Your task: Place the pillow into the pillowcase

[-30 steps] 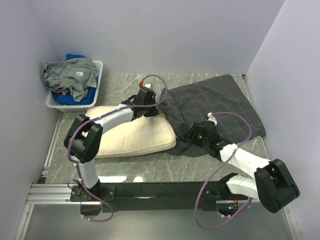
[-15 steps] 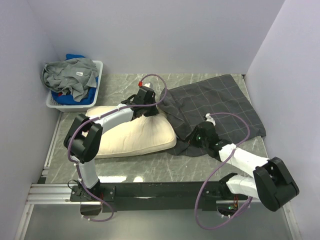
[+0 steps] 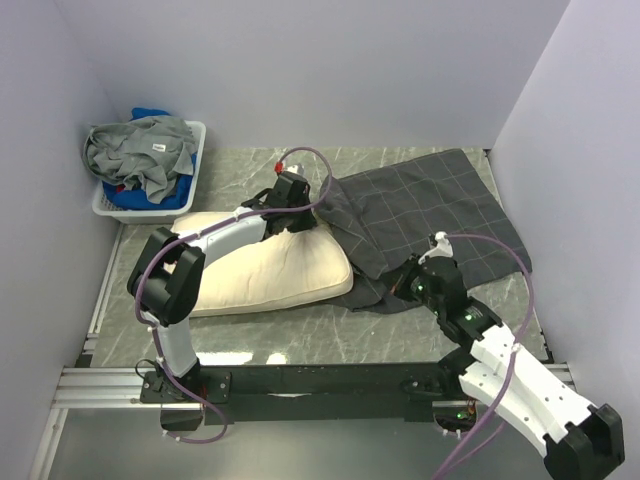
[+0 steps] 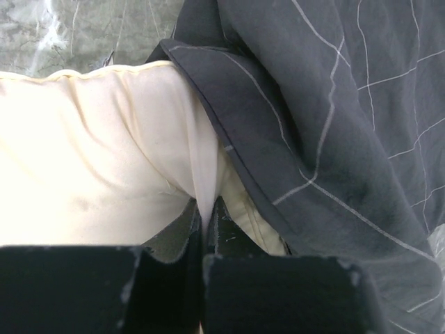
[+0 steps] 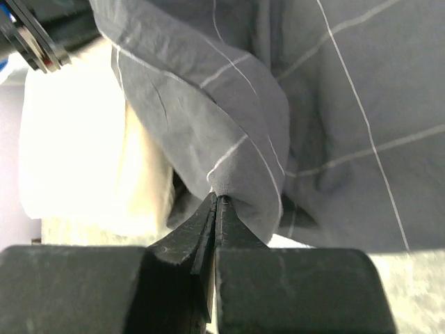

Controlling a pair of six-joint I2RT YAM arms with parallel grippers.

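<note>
- left gripper [image 4: 206, 209] pinches a fold of the pillow [image 4: 90, 160] — push it in low
- right gripper [image 5: 217, 200] clamps the pillowcase [image 5: 334, 104] edge — lift, hold mouth wide

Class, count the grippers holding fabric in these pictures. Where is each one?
2. The left gripper pinches the pillow at its corner beside the pillowcase; the right gripper pinches a fold at the pillowcase's near edge.
</note>
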